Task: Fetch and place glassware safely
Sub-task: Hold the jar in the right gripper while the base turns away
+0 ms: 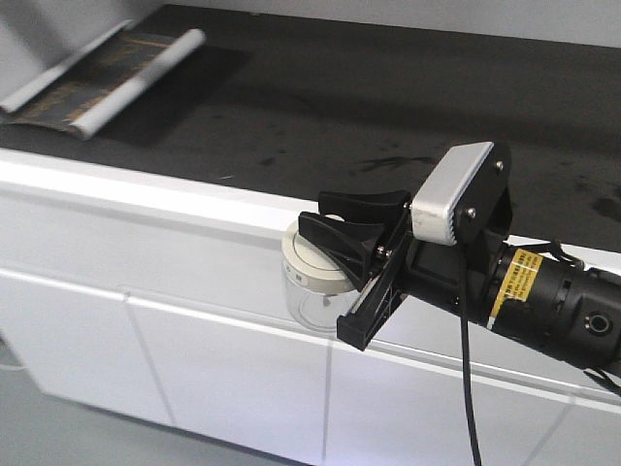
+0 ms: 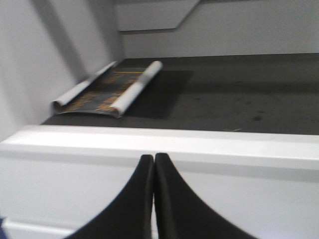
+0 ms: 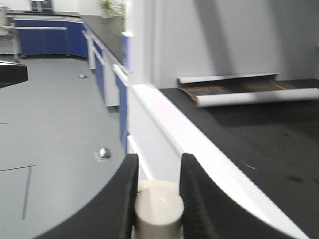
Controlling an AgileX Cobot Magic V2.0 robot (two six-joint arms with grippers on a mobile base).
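Two black fingers [image 3: 192,191] of the right gripper [image 1: 325,214] were squeezed on the cream lid [image 1: 315,260] of the glass jar [image 1: 309,303], one on each side. The jar hung in the air, in front of the white edge [image 1: 146,184] of the counter and above the cupboard doors [image 1: 223,369]. Nothing was under it, so I think the grip had to stay tight and the move had to be slow. The left gripper [image 2: 153,160] was closed, with its two fingers touching and nothing between them. It pointed at the same white edge. Past the edge lay the flat black top [image 1: 340,97]. I think the jar should first go up, high enough for its glass bottom to miss the edge. Then it should move over the black top, come down softly and stand flat before the fingers let go. A bump on the edge could crack the glass or pull the lid off. Far back on the left lay a rolled sheet [image 1: 107,73], well apart from the jar.
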